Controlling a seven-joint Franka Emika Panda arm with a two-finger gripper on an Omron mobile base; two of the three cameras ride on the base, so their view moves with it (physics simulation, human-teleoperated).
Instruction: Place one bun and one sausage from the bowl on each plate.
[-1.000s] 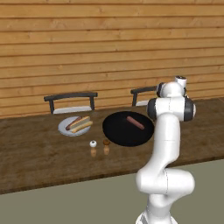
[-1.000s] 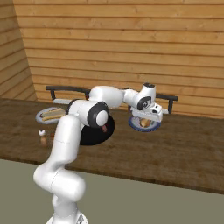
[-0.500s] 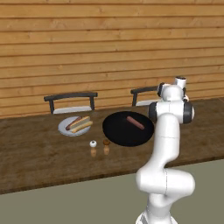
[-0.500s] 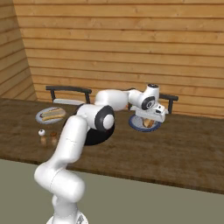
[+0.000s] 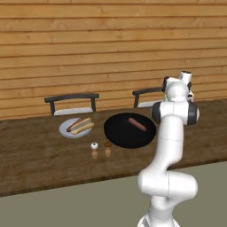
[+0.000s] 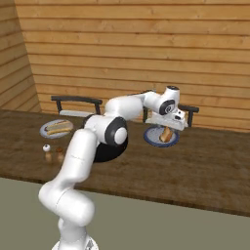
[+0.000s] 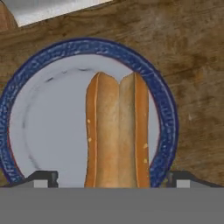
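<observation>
Bun: a bun lay flat on the right plate, between the gripper tips.
Gripper: it was wide open, holding nothing, just above the bun.
Done: the left plate had a bun and a sausage.
Left: one sausage lay in the black bowl; it looked like the last thing to move.
Arm: it reached far forward over the tabletop, hand pointing down.

Table: dark wood, long | Wall: horizontal wooden planks behind the table | Chairs: two dark-framed, at the table's far edge, left, right | Shakers: white-capped, brown-capped, side by side, upright
</observation>
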